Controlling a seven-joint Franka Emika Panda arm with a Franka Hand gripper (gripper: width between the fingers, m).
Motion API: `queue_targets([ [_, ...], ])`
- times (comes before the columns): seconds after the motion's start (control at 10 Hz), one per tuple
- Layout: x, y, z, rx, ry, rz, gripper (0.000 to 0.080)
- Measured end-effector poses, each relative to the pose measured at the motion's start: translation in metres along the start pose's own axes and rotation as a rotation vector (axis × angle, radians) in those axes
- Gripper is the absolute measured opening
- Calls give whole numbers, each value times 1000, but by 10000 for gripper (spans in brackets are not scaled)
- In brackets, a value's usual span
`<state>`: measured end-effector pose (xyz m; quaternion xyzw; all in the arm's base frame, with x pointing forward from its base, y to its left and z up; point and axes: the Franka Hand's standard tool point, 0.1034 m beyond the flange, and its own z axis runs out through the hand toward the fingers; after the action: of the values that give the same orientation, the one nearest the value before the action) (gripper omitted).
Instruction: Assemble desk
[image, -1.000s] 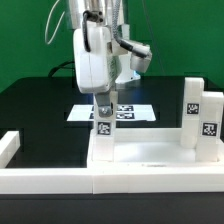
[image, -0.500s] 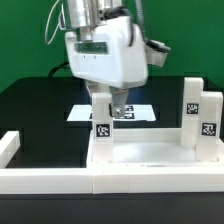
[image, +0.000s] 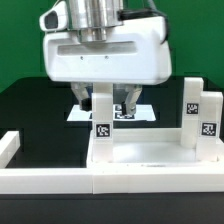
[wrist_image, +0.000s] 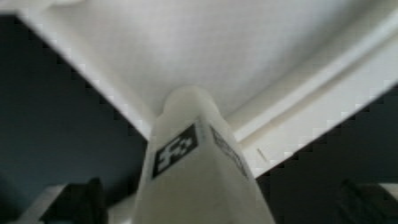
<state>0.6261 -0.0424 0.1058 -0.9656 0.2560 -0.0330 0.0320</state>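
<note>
The desk's white tray-like panel lies flat on the table. One tagged white leg stands upright at its corner on the exterior view's left. My gripper hangs over that leg, open, one finger on each side of it with a gap both ways. Two more tagged legs stand upright at the panel's side on the exterior view's right. In the wrist view the leg rises toward the camera between my dark fingers, with the panel beyond it.
Long white border wall segments run along the front and at the exterior view's left. The marker board lies on the black table behind the panel, partly hidden by my hand. A green backdrop closes off the rear.
My hand has turned about its vertical axis to face the exterior camera broadside. The jaws went from shut on the leg to open, and the leg stays upright on the panel.
</note>
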Motion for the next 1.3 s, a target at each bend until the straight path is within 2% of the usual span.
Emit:
queue_targets([
  [0.1,2,-2,-1,-18,4,-248,649],
  [0.2,-2,-4,3,-27,-8,-330,649],
  [0.4,-1,-2,3,-28,-7,-288,649],
  [0.5,-1,-2,3,-28,-8,-289,557],
  [0.6,-1,-2,3,-27,-7,-247,557],
  [0.7,1,1,2,-30,-1,-145,375],
  [0.8,1,1,3,-31,0,-84,289],
  [1.1,2,0,3,-27,21,226,289],
  [1.3,0,3,1,-36,-11,529,289],
])
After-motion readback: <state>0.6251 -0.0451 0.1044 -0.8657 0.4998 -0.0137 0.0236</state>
